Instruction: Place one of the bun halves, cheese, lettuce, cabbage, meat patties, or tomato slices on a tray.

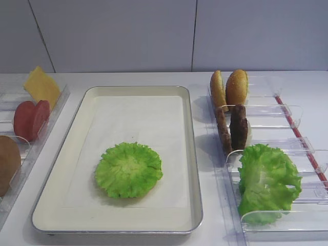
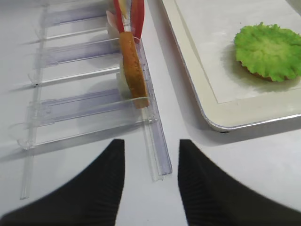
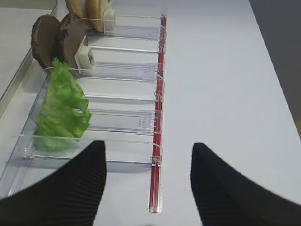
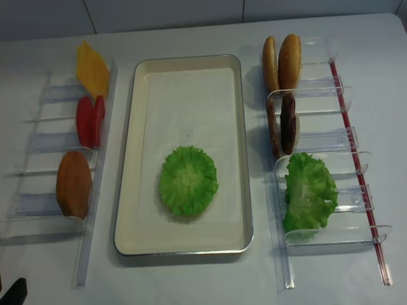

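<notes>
Both end effectors, right (image 3: 148,181) and left (image 2: 150,181), hang spread and empty over the white tabletop (image 1: 307,84). The flat ruffled green lettuce (image 1: 128,169) lies on the cream metal tray (image 1: 193,154). Risk: a low reach could clip the clear plastic rack (image 3: 122,70), toppling the dark brown meat patties (image 3: 59,40).

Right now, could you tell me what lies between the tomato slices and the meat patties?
The tray, with its bare paper liner across that stretch; the lettuce sits nearer the front. The realsense high view shows it best.
</notes>
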`<state>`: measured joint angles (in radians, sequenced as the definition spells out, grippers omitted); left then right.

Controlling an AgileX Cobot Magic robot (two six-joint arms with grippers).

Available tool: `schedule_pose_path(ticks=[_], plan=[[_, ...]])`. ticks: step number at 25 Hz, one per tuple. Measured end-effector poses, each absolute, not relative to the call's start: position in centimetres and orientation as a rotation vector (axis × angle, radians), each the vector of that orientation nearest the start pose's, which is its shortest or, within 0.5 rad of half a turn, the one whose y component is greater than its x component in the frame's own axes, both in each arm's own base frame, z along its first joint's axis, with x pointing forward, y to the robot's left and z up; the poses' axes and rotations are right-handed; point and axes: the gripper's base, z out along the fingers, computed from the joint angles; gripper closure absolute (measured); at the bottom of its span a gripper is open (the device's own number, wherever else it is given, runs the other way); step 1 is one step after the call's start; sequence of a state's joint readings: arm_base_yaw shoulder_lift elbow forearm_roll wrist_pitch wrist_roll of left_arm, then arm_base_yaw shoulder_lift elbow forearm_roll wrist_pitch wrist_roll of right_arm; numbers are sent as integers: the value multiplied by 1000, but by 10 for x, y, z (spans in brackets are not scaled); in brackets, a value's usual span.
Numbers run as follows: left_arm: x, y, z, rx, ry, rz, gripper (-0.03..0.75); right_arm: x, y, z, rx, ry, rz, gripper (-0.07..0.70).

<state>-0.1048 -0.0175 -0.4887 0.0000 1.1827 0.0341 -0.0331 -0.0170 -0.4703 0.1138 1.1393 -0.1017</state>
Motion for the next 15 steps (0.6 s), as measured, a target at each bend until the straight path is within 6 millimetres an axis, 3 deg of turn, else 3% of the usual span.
schedule_pose_path(ticks=[15], plan=[[-12,1,264,150,2155,-41,430,-8,10,263,-83,2129,59,233]])
